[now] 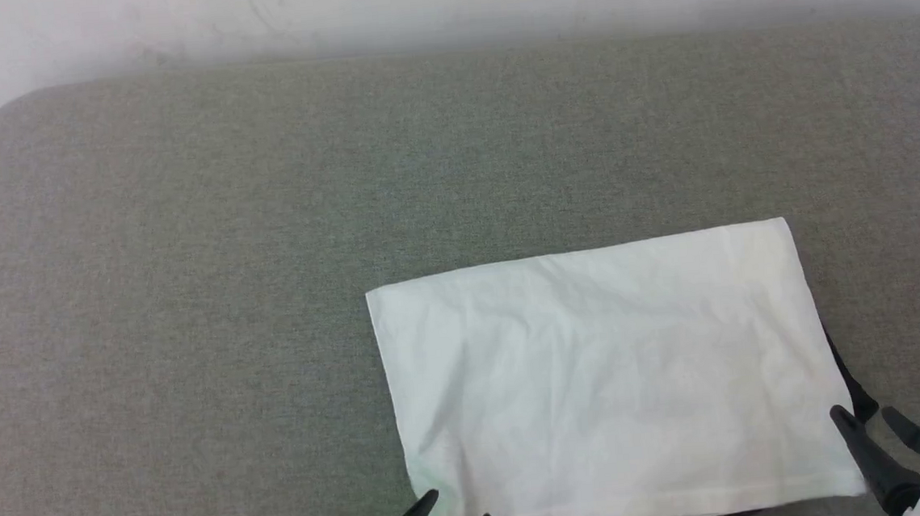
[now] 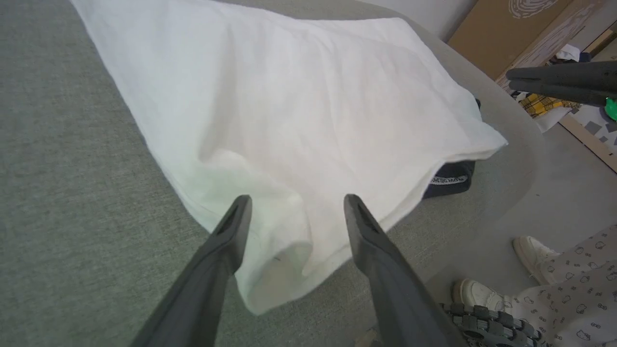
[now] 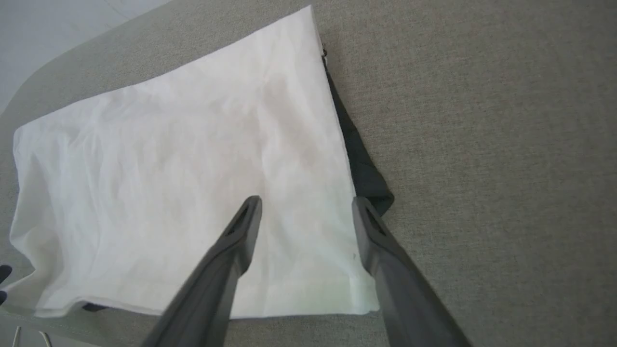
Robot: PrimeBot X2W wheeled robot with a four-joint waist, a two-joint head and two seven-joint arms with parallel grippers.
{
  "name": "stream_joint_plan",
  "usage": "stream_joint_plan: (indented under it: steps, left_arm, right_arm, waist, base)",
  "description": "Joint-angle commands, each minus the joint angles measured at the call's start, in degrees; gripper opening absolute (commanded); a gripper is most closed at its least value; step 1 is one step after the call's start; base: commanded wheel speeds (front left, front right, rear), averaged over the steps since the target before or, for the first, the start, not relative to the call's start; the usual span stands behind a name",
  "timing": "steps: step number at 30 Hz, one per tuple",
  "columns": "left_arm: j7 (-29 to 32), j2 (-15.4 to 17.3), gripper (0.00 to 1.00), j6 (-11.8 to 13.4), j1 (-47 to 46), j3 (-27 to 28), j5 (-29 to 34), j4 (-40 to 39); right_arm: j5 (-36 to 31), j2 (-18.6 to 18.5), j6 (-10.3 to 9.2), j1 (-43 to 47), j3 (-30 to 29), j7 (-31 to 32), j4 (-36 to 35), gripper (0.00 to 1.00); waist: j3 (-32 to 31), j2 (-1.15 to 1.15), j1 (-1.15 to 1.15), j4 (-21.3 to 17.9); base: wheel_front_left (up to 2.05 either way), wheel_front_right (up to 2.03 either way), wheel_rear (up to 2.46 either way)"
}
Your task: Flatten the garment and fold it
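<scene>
My left gripper (image 1: 457,507): fingers spread, empty, at the near left corner of the garment (image 1: 606,377). It lies as a folded white rectangle on the grey padded surface (image 1: 185,269), black sleeve (image 3: 361,168) peeking out at right. My right gripper (image 1: 861,412): spread, empty, at the near right corner.

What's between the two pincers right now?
The folded shirt spans the stretch from left pincer to right pincer, both open; head view shows it.

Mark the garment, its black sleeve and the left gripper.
garment (image 1: 606,377): head view, middle of the folded white panel.
black sleeve (image 3: 364,173): right wrist view, dark cloth jutting past the white edge.
left gripper (image 2: 296,198): left wrist view, midway between its open fingers' tips.
</scene>
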Motion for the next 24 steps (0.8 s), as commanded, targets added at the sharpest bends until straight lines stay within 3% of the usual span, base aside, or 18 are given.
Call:
stream_joint_plan:
  steps: [1,4,8,15,18,24]
  left_arm:
    - [-0.3,0.36,1.0,0.37,1.07,0.21,-0.48,-0.33]
    - [-0.89,0.65,1.0,1.22,2.39,1.44,-1.48,-2.32]
    - [-2.35,0.71,1.0,4.36,3.6,7.05,-2.22,-7.54]
    - [-2.84,-3.14,1.0,11.42,2.99,20.58,6.98,-18.89]
    - [-2.85,-5.92,1.0,12.29,3.46,24.08,10.67,-22.02]
    - [-2.85,-10.26,1.0,11.1,4.31,26.33,13.78,-22.91]
  right_arm:
    - [0.53,0.1,-0.05,0.93,-0.33,0.15,-0.33,1.0]
    - [1.66,0.38,-0.05,1.24,-1.31,0.78,-1.74,1.0]
    - [1.58,0.38,-0.05,0.28,-4.08,0.23,-4.15,1.0]
    - [-3.2,0.0,-0.05,-4.7,-7.92,0.28,-3.47,1.0]
    - [-5.1,-0.72,-0.05,-7.41,-7.51,1.44,-2.0,1.0]
    - [-6.89,-2.59,-0.05,-11.11,-5.51,4.78,2.44,1.0]
  waist:
    - [-0.07,-0.01,0.0,-0.04]
    - [0.0,-0.01,0.0,0.02]
    - [0.47,-0.01,0.0,0.43]
    - [1.53,-0.01,0.0,2.12]
    - [2.21,-0.01,0.0,2.99]
    - [3.32,-0.01,0.0,4.85]
  base:
    - [0.0,0.0,0.0]
    - [0.0,0.0,0.0]
    - [0.0,0.0,0.0]
    - [0.0,0.0,0.0]
    - [0.0,0.0,0.0]
    - [0.0,0.0,0.0]
